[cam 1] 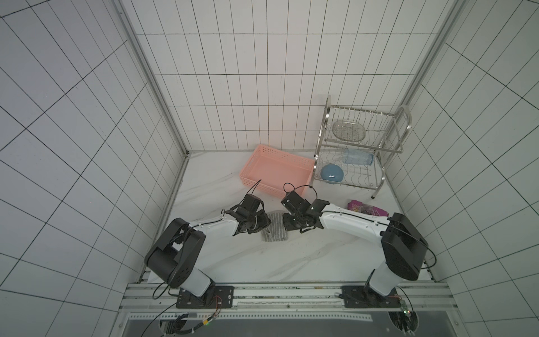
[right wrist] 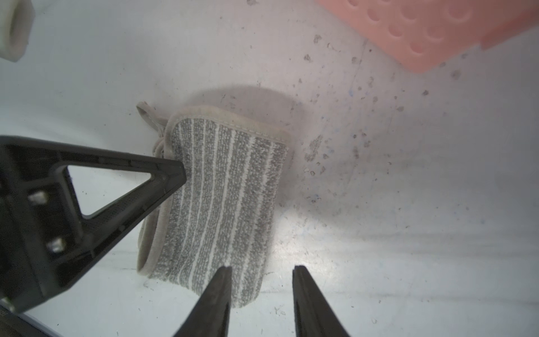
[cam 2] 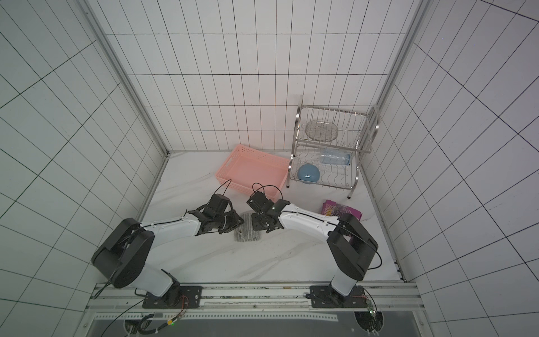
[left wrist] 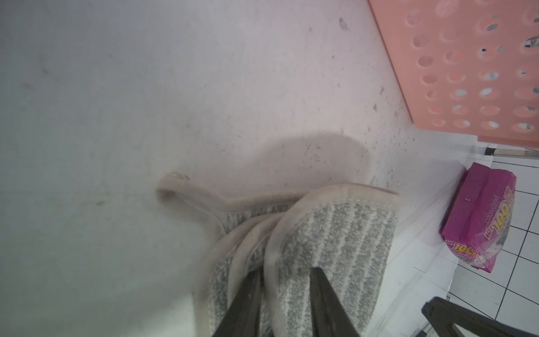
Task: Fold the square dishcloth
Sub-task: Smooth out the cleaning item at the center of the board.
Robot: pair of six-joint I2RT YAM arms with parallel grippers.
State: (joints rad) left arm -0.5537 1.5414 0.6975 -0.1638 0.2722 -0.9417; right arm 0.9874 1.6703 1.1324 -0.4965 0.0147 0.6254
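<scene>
The left hand (left wrist: 285,271) straddles the layered edge of the square dishcloth (right wrist: 221,189), grip impossible to tell, while the right hand (right wrist: 262,267) hangs open and empty over the cloth, already folded narrow on the worktop (right wrist: 408,204), seemingly needing only release.

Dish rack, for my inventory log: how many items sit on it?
3: a clear oval dish on the upper tier; a clear bottle lying on the lower tier; a blue bowl beside it. Nothing else shows.
</scene>
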